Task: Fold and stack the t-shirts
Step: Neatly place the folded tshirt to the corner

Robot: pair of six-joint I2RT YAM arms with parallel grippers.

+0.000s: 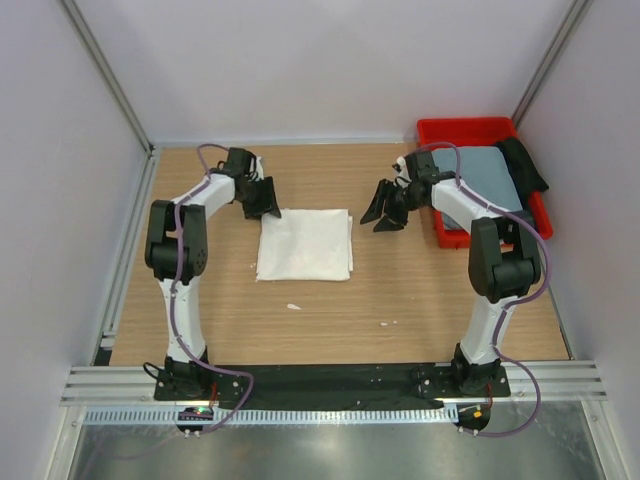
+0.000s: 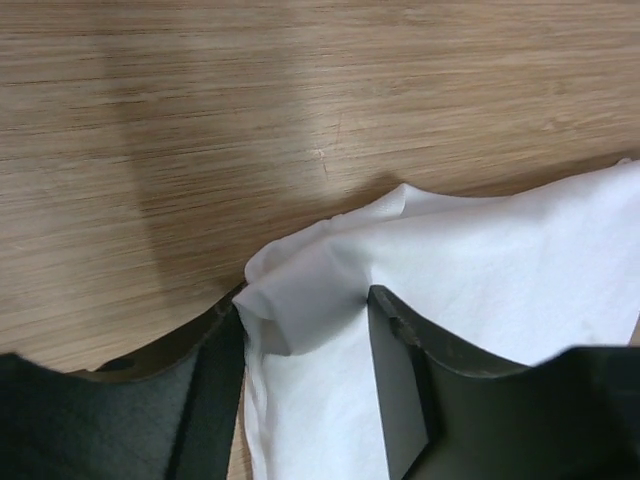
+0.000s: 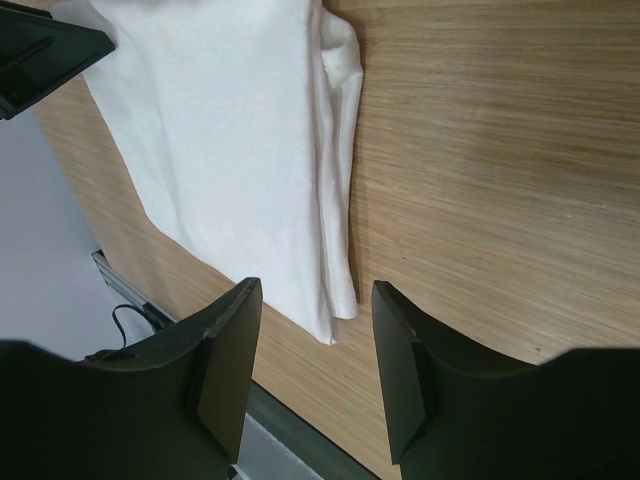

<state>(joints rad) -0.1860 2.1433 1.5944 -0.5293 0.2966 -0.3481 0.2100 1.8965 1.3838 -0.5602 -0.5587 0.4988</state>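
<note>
- The white soft-cloth t-shirt [image 1: 305, 244] lies folded into a compact rectangle on the light wooden table [image 1: 420, 290], left of centre. No print shows on its upper face.
- The wrist views show layered edges along one side and a slightly raised corner. We judge the fold essentially complete, though not perfectly flat.
- The plain grey-blue t-shirt [image 1: 487, 172] rests inside the red plastic bin [image 1: 468, 128] at the far right, well apart from the white one. Whether it is folded is not clear from this view; it looks merely laid in.
- The left gripper [image 2: 305, 340] stands at the white shirt's far-left corner. Its jaws are apart, with the raised corner between them and not pinched.
- The right gripper [image 3: 315, 350] hangs over bare table between the white shirt and the bin, its jaws spread and holding nothing.
- Our assessment: one shirt is done. The grey-blue one is yet to be taken out, folded and stacked, so roughly half the task remains.
- A dark cloth item [image 1: 522, 160] also lies over the bin's right rim.
</note>
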